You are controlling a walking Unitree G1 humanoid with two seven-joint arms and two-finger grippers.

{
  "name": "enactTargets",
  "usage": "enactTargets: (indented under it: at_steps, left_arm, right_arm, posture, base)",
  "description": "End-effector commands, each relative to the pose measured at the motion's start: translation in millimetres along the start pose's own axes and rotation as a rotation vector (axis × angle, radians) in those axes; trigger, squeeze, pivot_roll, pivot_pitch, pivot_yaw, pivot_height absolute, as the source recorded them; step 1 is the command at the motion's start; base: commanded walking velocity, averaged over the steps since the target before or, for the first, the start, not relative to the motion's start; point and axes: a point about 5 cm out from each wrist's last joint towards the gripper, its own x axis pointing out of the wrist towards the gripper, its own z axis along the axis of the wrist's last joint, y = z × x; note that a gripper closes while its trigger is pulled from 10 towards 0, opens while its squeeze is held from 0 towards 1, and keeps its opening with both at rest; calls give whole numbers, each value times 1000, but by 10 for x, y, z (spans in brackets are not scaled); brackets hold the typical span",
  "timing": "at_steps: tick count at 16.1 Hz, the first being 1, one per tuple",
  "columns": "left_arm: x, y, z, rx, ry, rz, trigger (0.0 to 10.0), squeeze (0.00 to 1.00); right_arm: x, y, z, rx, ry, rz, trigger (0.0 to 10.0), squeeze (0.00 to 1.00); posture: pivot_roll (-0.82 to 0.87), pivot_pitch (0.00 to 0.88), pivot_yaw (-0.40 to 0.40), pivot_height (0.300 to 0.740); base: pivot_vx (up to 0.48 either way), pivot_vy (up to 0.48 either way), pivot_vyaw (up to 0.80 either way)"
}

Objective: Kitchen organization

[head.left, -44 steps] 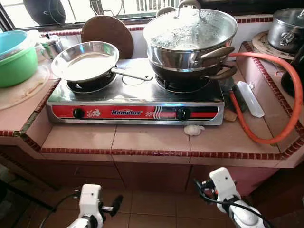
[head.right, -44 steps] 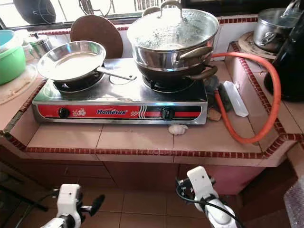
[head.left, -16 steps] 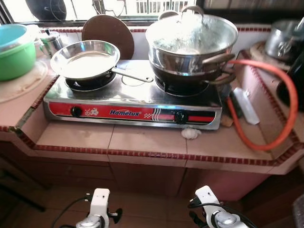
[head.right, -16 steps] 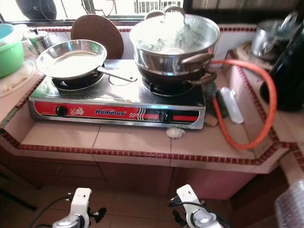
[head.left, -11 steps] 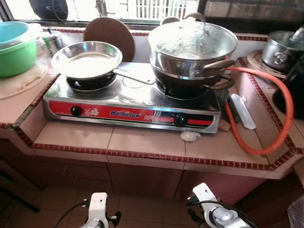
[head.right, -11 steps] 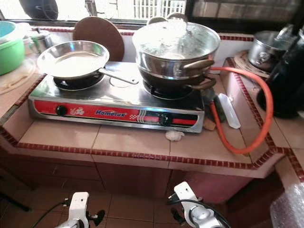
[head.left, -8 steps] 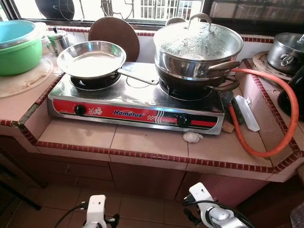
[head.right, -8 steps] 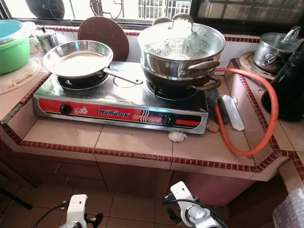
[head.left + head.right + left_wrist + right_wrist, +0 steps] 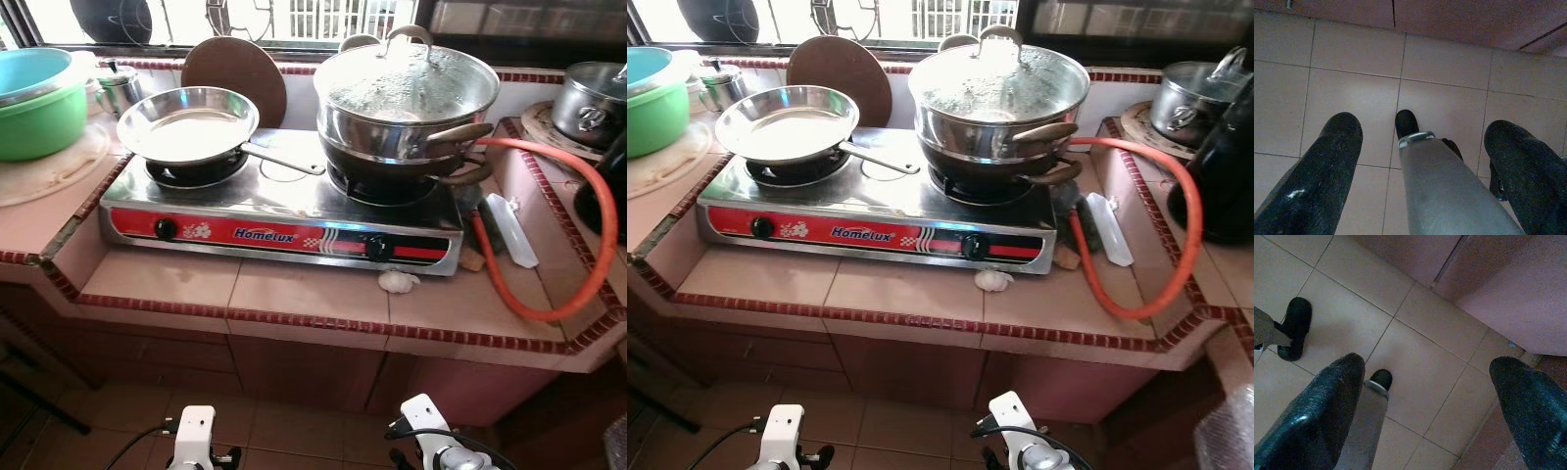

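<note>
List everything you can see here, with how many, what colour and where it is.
Stove: 1, silver with red front, on the tiled counter.
Frying pan: 1, silver, on the stove's left burner.
Lidded pot: 1, silver, stacked on a dark pan on the right burner.
Round board: 1, brown, leaning behind the frying pan.
Basin: 1, green with blue inside, far left.
Hose: 1, orange, looping on the counter to the right.
Garlic bulb: 1, white, in front of the stove.
Small pot: 1, silver, far right.
Left gripper: black fingers, open, above the floor.
Right gripper: black fingers, open, above the floor.
</note>
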Motion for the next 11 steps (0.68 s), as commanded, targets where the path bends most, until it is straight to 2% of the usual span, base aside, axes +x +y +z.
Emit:
enactTargets:
  at_steps: [1, 11]
  left_arm:
    - [-10, 36, -39, 21, 17, 1, 10000, 0]
    - [-19, 64, -59, 51, 29, -18, 10000, 0]
  right_arm:
    - [5, 30, -5, 5, 1, 2, 10000, 0]
    - [12, 88, -32, -8, 9, 5, 10000, 0]
  posture:
    - [-122, 42, 28, 740]
    - [-125, 53, 42, 740]
  base:
    - [0, 476, 0]
    - [0, 480, 0]
